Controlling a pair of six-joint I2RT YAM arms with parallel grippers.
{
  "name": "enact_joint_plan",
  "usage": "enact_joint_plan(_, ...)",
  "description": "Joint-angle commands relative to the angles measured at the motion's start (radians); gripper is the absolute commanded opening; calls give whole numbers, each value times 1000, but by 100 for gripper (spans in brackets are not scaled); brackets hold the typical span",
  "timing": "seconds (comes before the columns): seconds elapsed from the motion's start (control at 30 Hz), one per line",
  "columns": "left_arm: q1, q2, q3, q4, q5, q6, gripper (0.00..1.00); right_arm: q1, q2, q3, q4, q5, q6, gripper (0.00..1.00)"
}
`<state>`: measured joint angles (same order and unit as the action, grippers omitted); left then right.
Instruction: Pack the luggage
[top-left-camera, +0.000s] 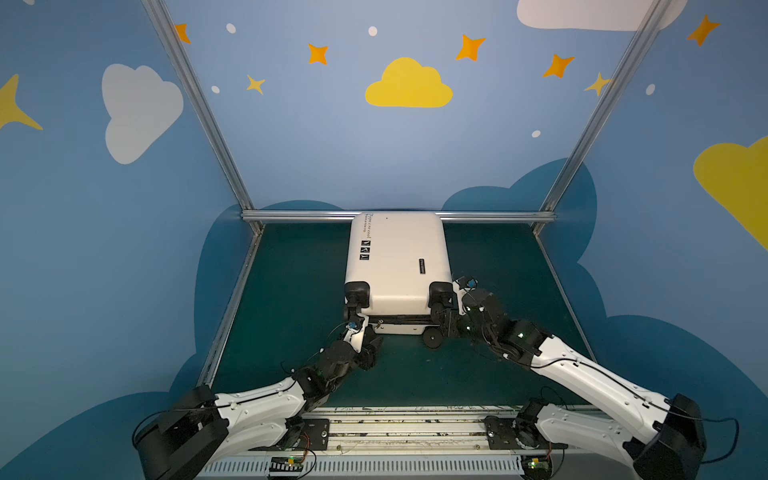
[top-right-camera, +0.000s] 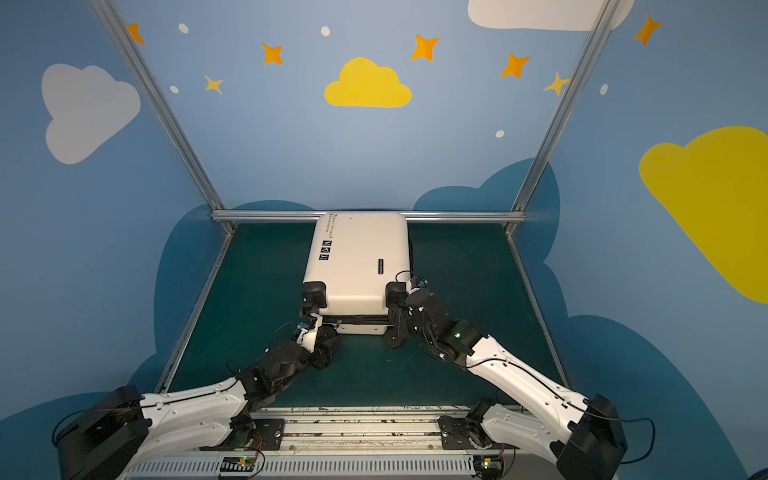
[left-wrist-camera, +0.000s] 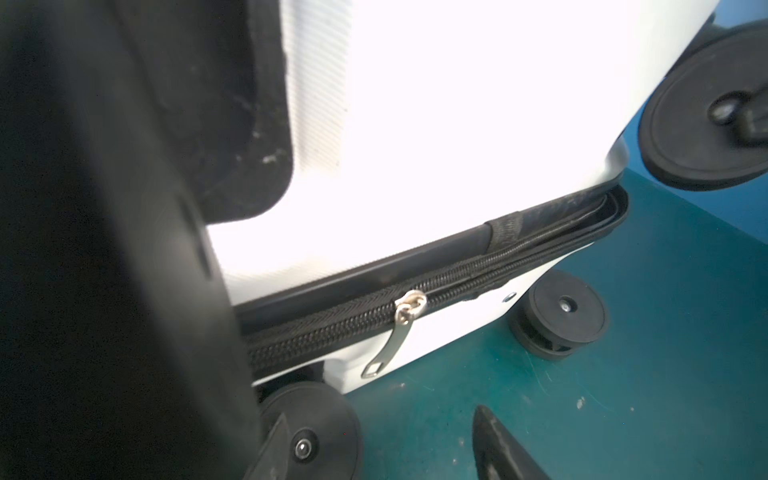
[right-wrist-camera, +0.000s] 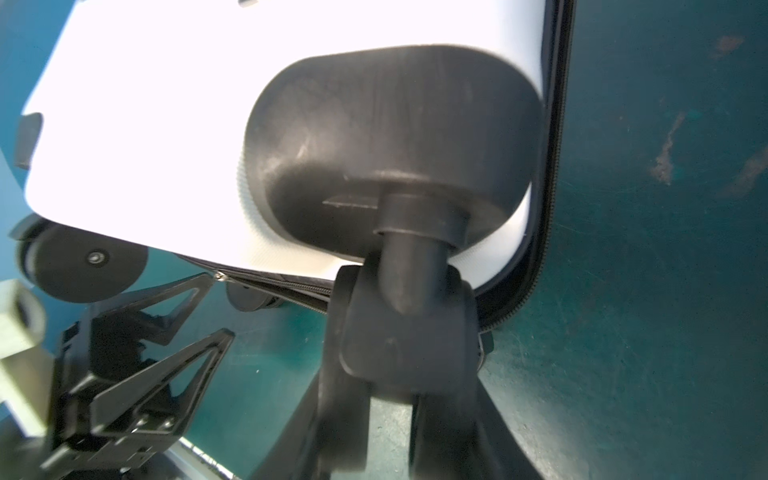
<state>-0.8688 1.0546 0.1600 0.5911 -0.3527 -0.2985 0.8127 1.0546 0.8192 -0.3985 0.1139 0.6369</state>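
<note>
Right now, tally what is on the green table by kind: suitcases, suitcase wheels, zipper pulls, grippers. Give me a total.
luggage: 1
wheels: 4
zipper pull: 1
grippers: 2 (left gripper, right gripper)
Total: 8

Bench (top-left-camera: 291, 291): dark green surface, scuffed in places, with a metal rail (top-left-camera: 399, 215) along its back edge.
On it: luggage (top-left-camera: 397, 257), cream-white, lying flat at mid-bench.
Placement: far end at the back rail, black wheels (top-left-camera: 433, 341) at the near end.
</note>
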Motion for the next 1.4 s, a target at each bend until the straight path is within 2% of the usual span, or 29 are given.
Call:
enact_joint_plan(0.0, 7, 22, 25, 49, 30, 17, 68, 33, -44, 77, 86, -86, -109, 0)
enact_joint_plan(0.33, 7, 80, 32, 149, 5, 27, 67, 36, -30, 46, 107, -97, -88, 0)
enact_joint_plan(0.73, 33, 247, 77, 308, -2, 35, 63, 39, -35, 34, 106, -95, -80, 0)
enact_joint_plan(0.83, 43, 271, 78, 346, -5, 33, 59, 40, -34, 34, 104, -95, -82, 0)
enact_joint_plan(0.9, 44, 268, 78, 355, -6, 34, 57, 40, -33, 33, 102, -95, -81, 0)
enact_joint_plan(1.07, 45, 223, 71, 359, -12, 37, 59, 42, -32, 28, 107, -95, -79, 0)
enact_joint_plan(1.37, 61, 128, 63, 326, 81, 32, 60, 44, -24, 24, 115, -97, -77, 0)
